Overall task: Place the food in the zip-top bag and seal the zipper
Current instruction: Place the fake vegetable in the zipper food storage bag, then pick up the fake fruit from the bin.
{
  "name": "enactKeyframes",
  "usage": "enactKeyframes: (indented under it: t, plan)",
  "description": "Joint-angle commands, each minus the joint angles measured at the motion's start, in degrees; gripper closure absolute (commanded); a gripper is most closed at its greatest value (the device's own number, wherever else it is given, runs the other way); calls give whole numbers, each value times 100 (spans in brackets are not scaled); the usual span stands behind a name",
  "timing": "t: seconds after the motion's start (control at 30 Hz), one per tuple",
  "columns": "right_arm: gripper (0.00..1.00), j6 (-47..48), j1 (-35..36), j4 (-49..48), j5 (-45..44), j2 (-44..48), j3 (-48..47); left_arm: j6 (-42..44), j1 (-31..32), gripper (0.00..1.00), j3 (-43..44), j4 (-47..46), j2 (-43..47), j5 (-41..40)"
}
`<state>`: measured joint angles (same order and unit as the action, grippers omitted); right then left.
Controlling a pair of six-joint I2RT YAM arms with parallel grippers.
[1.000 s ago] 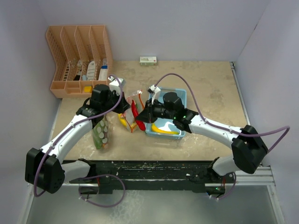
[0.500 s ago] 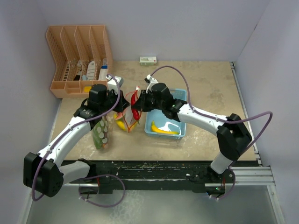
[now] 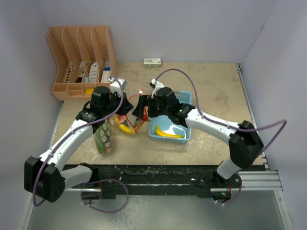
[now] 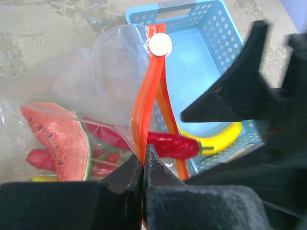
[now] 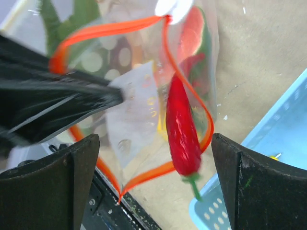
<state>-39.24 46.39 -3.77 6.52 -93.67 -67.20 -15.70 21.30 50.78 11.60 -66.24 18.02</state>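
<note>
Here the red chilli [image 5: 182, 129] lies off-centre within the spread right gripper [image 5: 153, 140].

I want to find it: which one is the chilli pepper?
Left of the light-blue basket mid-table, a clear bag is held open. The chilli pepper lies in its orange-rimmed mouth: long, glossy red, green-stemmed, unlike the seeded watermelon slice.

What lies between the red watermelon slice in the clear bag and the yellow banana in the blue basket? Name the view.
Left wrist view: a red chilli pepper, at the orange zipper strip, between the watermelon slice and the banana.
</note>
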Motion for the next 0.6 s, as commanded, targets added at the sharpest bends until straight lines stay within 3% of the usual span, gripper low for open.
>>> enactKeyframes:
  t: [0.0, 0.13, 0.27, 0.57]
  plan:
    - [1, 487, 117, 253, -551, 957, 101, -3, -5, 100, 132, -272, 46, 54]
    - [0, 425, 122, 1047, -1320, 1516, 394, 2, -8, 100, 136, -261, 35, 46]
    - [0, 493, 39, 2286, -1982, 1500, 488, 6, -4, 100, 138, -254, 41, 61]
    - [1, 1487, -195, 3131, -1446, 826, 325, 14, -3, 100, 140, -237, 9, 79]
